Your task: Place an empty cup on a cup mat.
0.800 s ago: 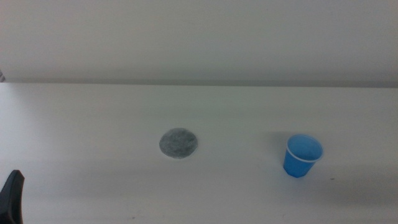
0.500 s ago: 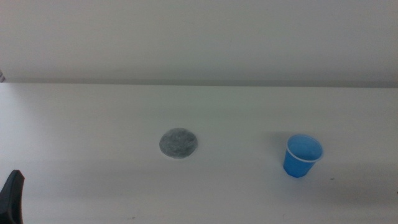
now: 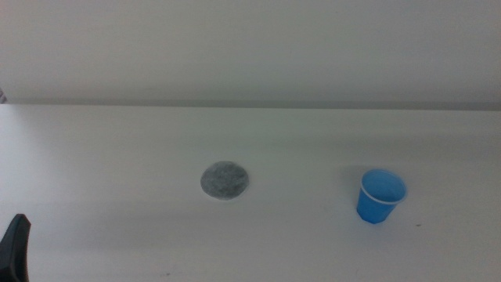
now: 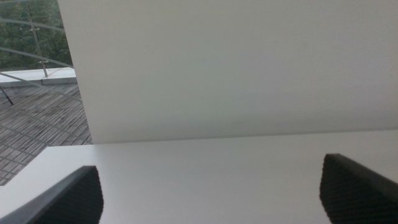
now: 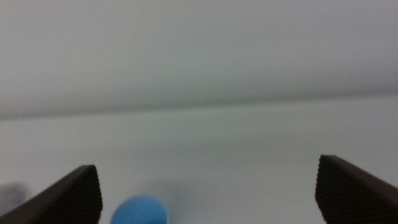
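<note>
Standing upright well apart from the cup mat (image 3: 225,180), the cup (image 3: 380,197) faces the right gripper, both grippers spread wide.

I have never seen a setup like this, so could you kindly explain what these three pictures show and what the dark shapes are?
This is a two-armed robot at a white table. The middle view looks down over the table: a blue cup stands upright, apart from a grey round cup mat. The other two pictures come from cameras on the wrists. The dark wedges are gripper jaws. The left gripper waits at the table's near left edge, open and empty. The right gripper, also open, faces the cup. Nothing is held.
</note>
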`<state>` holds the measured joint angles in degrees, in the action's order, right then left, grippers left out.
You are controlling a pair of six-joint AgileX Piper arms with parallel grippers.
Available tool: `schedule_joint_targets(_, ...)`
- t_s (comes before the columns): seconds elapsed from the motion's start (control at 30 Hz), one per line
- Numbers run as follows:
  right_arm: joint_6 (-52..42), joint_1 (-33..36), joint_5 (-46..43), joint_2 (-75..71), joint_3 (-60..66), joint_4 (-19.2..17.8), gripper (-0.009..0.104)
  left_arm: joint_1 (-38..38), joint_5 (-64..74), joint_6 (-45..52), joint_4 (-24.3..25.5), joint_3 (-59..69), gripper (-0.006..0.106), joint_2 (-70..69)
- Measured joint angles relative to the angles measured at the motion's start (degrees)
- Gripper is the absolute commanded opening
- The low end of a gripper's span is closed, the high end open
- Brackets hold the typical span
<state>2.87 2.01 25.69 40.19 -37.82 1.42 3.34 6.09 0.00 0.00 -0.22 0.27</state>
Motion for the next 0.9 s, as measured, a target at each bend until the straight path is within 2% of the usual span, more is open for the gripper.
schedule_joint_targets(0.27,3.0,3.3,24.9,20.8,-19.9,2.9,0.091,0.0,0.0,0.0,0.0,0.0,0.094,0.0)
schedule_joint_targets(0.4,3.4,3.6,34.6,27.5,-24.8,3.3,0.091,0.0,0.0,0.0,0.0,0.0,0.094,0.0)
schedule_joint_targets(0.67,3.6,3.6,36.8,34.3,-25.3,3.4,0.091,0.0,0.0,0.0,0.0,0.0,0.094,0.0)
schedule_joint_targets(0.9,6.3,3.8,32.2,42.6,-25.3,3.7,0.091,0.0,0.0,0.0,0.0,0.0,0.094,0.0)
